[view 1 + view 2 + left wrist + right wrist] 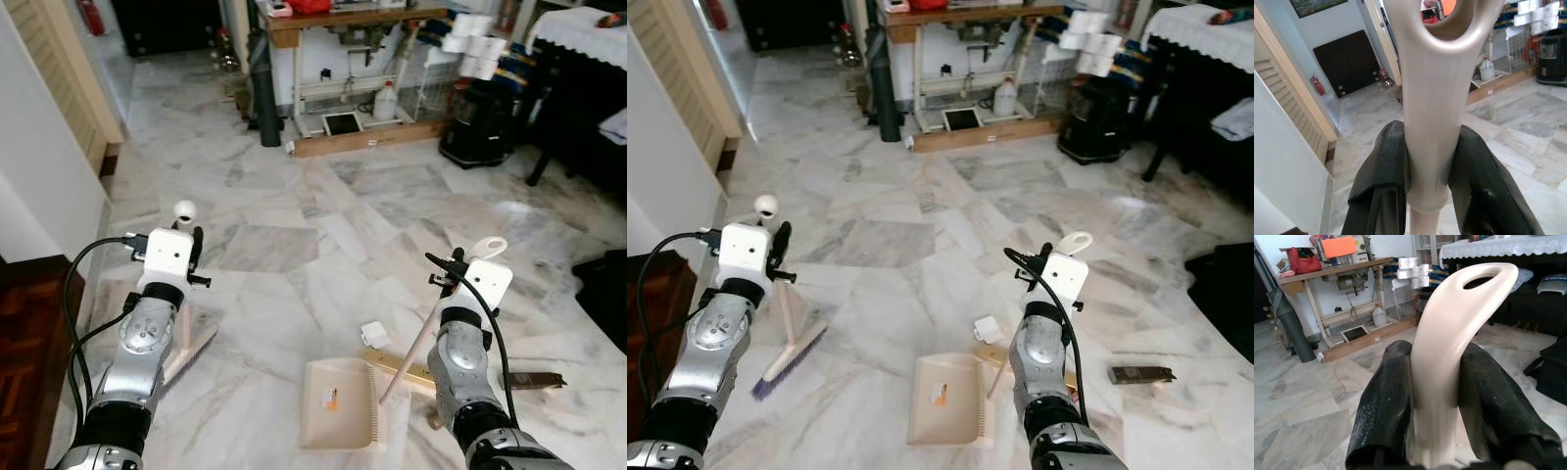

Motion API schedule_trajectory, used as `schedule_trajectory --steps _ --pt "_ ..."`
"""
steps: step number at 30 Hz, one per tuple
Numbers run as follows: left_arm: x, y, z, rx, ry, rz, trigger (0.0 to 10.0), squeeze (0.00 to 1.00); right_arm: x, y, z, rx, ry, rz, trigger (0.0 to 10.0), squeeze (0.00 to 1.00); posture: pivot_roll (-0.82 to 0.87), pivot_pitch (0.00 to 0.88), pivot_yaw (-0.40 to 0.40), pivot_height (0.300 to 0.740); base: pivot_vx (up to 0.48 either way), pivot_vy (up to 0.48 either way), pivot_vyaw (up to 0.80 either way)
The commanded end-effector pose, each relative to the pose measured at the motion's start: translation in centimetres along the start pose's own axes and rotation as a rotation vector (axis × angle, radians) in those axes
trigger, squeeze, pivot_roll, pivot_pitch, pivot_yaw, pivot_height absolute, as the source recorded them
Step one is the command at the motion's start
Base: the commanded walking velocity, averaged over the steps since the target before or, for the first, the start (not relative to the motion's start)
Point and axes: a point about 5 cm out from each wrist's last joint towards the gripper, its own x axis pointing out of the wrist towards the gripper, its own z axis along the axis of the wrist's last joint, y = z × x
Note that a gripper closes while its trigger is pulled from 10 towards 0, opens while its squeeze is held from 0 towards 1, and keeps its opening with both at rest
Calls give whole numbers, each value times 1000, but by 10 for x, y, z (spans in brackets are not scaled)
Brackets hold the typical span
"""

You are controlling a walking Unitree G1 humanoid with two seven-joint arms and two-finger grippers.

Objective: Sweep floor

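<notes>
My left gripper (1430, 147) is shut on the cream handle of a broom (184, 210), held upright at my left. The broom's purple-bristled head (789, 357) rests on the marble floor beside that arm. On the slanting handle (490, 247) of a cream dustpan (338, 401), my right gripper (1437, 377) is shut. The pan lies flat on the floor between my arms. A small white scrap (374, 335) lies just beyond the pan. A flat brown piece (534, 380) is on the floor to my right.
A sewing-machine table (343, 20) stands at the back with a black roll (263, 93) leaning on it and a white jug (385, 101) beneath. A black appliance (477, 122) and a black bag (602, 289) are on the right. White wall and dark wood flooring (29, 333) lie left.
</notes>
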Motion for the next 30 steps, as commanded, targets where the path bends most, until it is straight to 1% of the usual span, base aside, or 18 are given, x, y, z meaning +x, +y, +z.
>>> schedule_trajectory --steps 1,6,11,18,22,30 --pt "6 1 8 18 -42 -3 10000 0 4 1 7 5 -40 7 10000 0 155 0 23 740 0 -398 0" --pt "2 -4 4 11 -33 -7 10000 0 2 -2 6 2 -47 13 10000 0 155 0 2 740 0 -396 0" --pt "-1 -4 2 5 -28 9 10000 0 4 -4 6 -10 -43 26 10000 0 157 0 -16 740 0 -397 0" --pt "-1 -3 2 3 -27 25 10000 0 9 -4 14 -14 -64 33 10000 0 146 0 -29 740 0 -396 0" --pt "-2 -2 0 0 -22 37 10000 0 11 -8 16 -17 -75 31 10000 0 133 0 -38 740 0 -398 0" --pt "-3 -7 -3 -9 -10 42 10000 0 13 -17 19 -32 -95 20 10000 0 108 0 -46 740 0 -395 0"
